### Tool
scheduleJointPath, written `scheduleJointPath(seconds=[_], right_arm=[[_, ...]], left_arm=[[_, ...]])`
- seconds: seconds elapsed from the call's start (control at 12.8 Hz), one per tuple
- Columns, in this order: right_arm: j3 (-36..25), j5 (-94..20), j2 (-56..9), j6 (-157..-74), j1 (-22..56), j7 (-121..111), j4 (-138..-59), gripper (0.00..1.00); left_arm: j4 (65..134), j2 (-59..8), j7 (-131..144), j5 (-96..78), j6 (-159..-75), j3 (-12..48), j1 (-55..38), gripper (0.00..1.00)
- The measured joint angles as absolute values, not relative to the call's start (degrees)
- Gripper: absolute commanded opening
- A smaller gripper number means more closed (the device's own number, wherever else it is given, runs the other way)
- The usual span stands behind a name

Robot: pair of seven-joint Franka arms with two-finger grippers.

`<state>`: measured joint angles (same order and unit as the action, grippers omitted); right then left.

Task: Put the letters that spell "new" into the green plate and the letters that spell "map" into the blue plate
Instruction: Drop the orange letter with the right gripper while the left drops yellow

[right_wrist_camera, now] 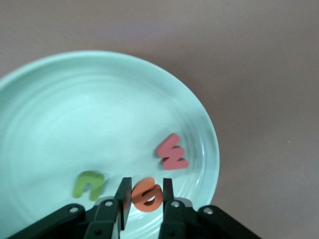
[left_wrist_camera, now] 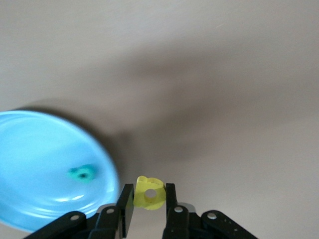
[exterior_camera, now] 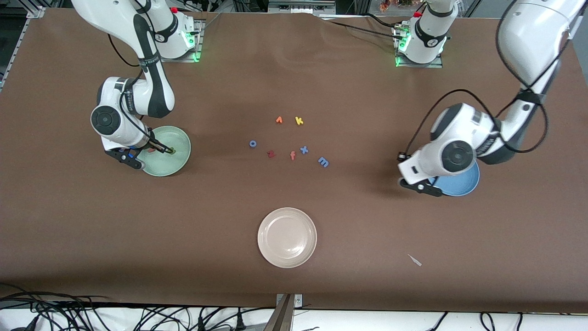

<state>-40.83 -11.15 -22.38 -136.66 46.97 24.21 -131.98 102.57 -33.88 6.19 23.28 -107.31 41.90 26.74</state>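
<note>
While my right gripper hangs low over the round pale mint-green plate, its 2 fingers sit on either side of the tiny orange foam e; they look just about closed on it, though I cannot tell whether they are gripping the letter or only flanking it. Two more tiny foam letters lie in that plate: the pinkish-red w next to the e, and the olive-green n a little apart from both. From the front camera this plate sits toward my right arm's end of the table, half covered by my wrist.

My left gripper is clenched on the tiny yellow foam a, pinched between its 2 fingers. It hovers over the brown table cover right at the rim of the round mid-blue plate, and the small teal foam p already lies in that plate. This plate sits toward my left arm's end of the table.

Near the table's middle, the tiny blue foam m lies on the cover with 6 other letters: an orange v, yellow k, blue o, dark red letter, orange f and blue x. A round cream-white plate sits nearer the front camera than the letters.
</note>
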Motion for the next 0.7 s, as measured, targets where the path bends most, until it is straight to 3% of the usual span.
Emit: scheduleJointPath(seconds=[0.16, 0.23, 0.31, 0.39, 0.7], right_arm=[[-40.8, -11.2, -21.5, -135.7, 47.2, 24.2, -131.6, 1.00], [-40.9, -11.2, -20.6, -133.2, 47.2, 24.2, -130.3, 1.00], [-41.2, -11.2, -19.6, -128.6, 47.2, 24.2, -127.6, 1.00], [-41.7, -11.2, -18.8, -123.2, 47.3, 24.2, -123.7, 1.00], [-44.1, -11.1, -16.9, -103.5, 47.3, 21.1, -105.1, 1.00]], left_arm=[[102.4, -34.1, -1.9, 25.2, -106.6, 40.9, 30.7, 0.21], [102.5, -34.5, -4.7, 26.5, -106.6, 39.9, 31.7, 0.30], [102.5, -35.2, -6.7, 27.7, -106.6, 38.8, 32.1, 0.58], [102.5, -36.3, -7.9, 28.7, -106.6, 38.2, 32.2, 1.00], [101.6, -39.0, -10.2, 29.3, -106.7, 38.4, 32.0, 1.00]])
